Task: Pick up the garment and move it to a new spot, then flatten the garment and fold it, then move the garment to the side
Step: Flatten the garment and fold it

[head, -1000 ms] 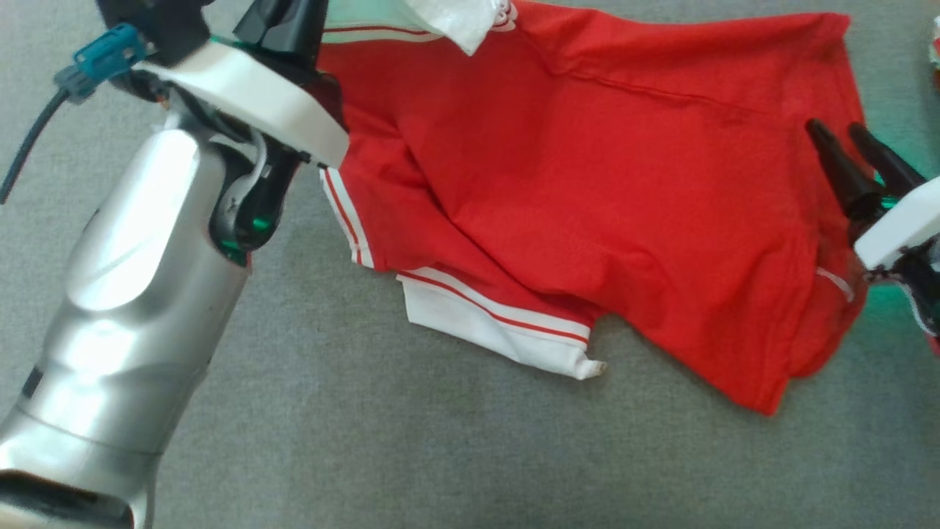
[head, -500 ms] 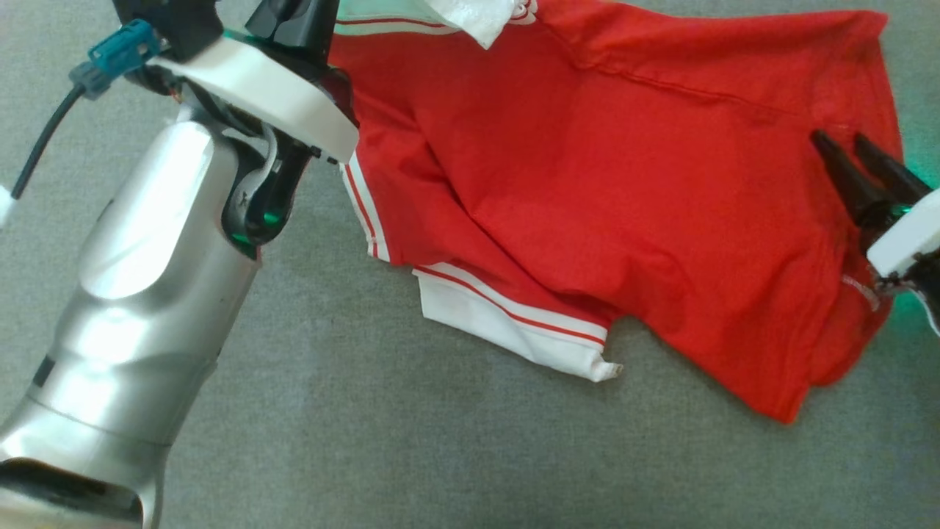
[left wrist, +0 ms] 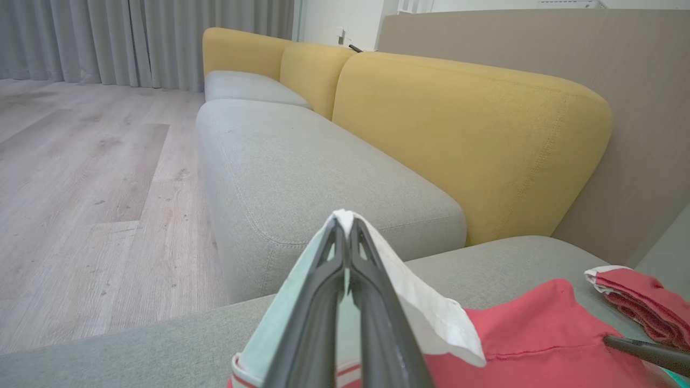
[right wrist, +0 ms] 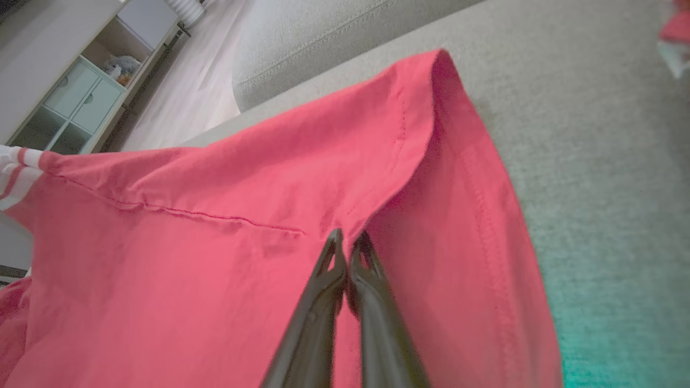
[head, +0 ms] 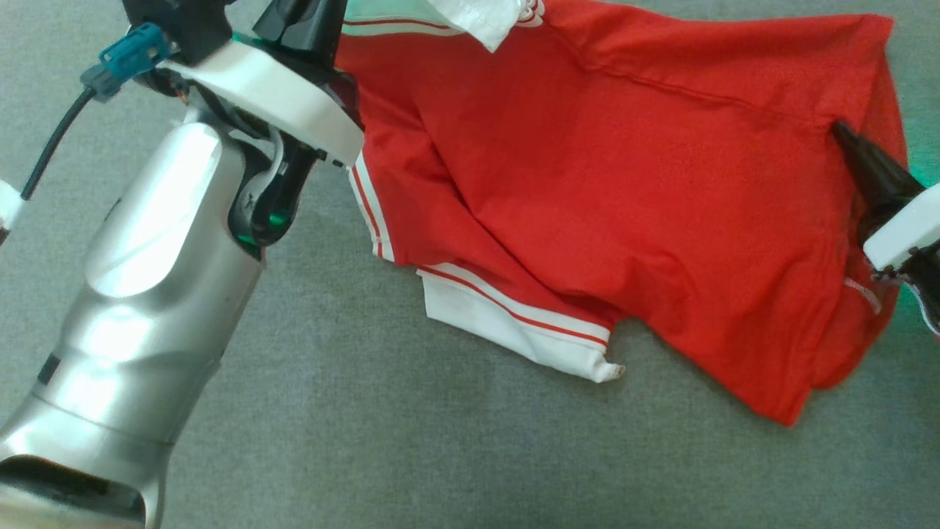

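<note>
The garment [head: 587, 191], a red shirt with white, red-striped trim, lies spread on the grey sofa seat [head: 411, 448]. My left gripper [head: 305, 22] is at its top left corner, shut on the white and pale green sleeve end [left wrist: 415, 291], which drapes over the closed fingers [left wrist: 345, 253]. On the shirt's right side my right gripper [head: 844, 132] has its two fingers pressed together on a pucker of red fabric [right wrist: 345, 215] near a seam. A white-trimmed sleeve [head: 514, 323] lies folded at the front.
Another red cloth [left wrist: 639, 302] lies on the seat beyond the shirt's right side. Yellow backrests [left wrist: 463, 140] rise behind the cushions, wooden floor [left wrist: 81, 178] lies off the seat's edge, and a shelf unit [right wrist: 81, 102] stands farther off. My silver left forearm [head: 147, 294] crosses the lower left.
My right gripper's fingers, apart in the earlier frames, have closed on the shirt's right side. The head view has shifted slightly. The left gripper keeps its hold.
</note>
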Controlling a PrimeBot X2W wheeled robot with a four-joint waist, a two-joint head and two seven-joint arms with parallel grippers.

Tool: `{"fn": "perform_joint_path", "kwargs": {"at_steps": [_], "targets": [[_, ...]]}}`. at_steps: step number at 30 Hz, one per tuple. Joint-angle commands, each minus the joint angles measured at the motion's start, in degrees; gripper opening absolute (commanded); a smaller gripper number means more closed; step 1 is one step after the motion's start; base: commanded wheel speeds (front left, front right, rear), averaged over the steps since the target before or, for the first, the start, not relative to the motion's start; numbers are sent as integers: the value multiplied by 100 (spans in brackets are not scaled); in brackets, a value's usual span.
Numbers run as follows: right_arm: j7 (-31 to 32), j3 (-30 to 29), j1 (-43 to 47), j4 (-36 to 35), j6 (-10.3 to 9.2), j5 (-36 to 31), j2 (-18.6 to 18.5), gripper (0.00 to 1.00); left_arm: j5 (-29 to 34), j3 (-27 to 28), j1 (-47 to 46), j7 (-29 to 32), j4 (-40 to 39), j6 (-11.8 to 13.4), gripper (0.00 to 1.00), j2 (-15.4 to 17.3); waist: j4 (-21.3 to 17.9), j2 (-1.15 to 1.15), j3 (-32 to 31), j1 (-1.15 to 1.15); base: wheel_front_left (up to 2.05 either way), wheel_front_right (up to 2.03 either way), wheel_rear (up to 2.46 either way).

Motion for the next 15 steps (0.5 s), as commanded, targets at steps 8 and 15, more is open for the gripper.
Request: {"fn": "perform_joint_path", "kwargs": {"at_steps": [8, 15], "targets": [[-647, 115, -233, -586, -4, 0, -658, 0, -33, 373, -262, -393, -185, -18, 0, 390, -168, 0, -481, 0, 0, 0, 0], [-640, 65, -448, -1450, -4, 0, -1553, 0, -96, 674, -326, -367, -700, 9, 0, 911, -365, 0, -1190, 0, 0, 0, 0]]}}
